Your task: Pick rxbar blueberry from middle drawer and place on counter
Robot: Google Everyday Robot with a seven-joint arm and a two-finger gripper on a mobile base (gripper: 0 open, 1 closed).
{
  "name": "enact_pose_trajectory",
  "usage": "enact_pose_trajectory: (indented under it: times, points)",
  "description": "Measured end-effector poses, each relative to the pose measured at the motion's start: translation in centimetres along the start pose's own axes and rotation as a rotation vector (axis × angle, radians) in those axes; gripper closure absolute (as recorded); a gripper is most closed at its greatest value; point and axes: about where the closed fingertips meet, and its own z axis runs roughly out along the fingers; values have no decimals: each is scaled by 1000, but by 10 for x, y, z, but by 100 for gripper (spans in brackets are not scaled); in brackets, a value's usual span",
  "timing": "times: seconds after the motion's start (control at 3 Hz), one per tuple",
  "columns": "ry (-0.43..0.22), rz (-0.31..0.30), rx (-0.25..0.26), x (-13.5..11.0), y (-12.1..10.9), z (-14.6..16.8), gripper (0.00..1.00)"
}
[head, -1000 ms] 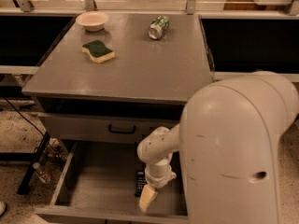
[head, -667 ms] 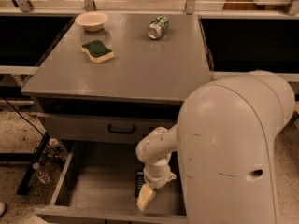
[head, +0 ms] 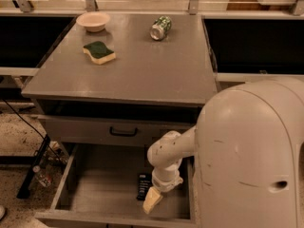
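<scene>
Pale, smooth end effector low in the open grey middle drawer; grip cannot be told. Flat, dark rxbar blueberry just left of it. Up behind: matte grey worktop with sponge, round bowl, shiny can.

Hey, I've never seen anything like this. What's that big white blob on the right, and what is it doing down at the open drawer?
The big white shape is the upper part of a mobile robot's arm. There is one camera, looking down over the robot; where it is mounted I cannot tell. The robot's single arm reaches down into the open drawer. The tool at the arm's end is the part that grasps. It hangs just right of a dark snack bar lying on the drawer floor. I see nothing held. Above the drawer is a grey counter with a green-topped sponge, a pale bowl and a can lying on its side.
</scene>
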Motion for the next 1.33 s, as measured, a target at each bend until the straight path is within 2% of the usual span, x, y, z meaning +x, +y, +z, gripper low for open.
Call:
enact_pose_trajectory:
  times: [0.33, 0.67, 1.33]
  points:
    - [0, 0, 0, 0, 0, 0, 0]
    - [5, 27, -59, -12, -3, 15, 0]
    - [30, 13, -57, -17, 5, 23, 0]
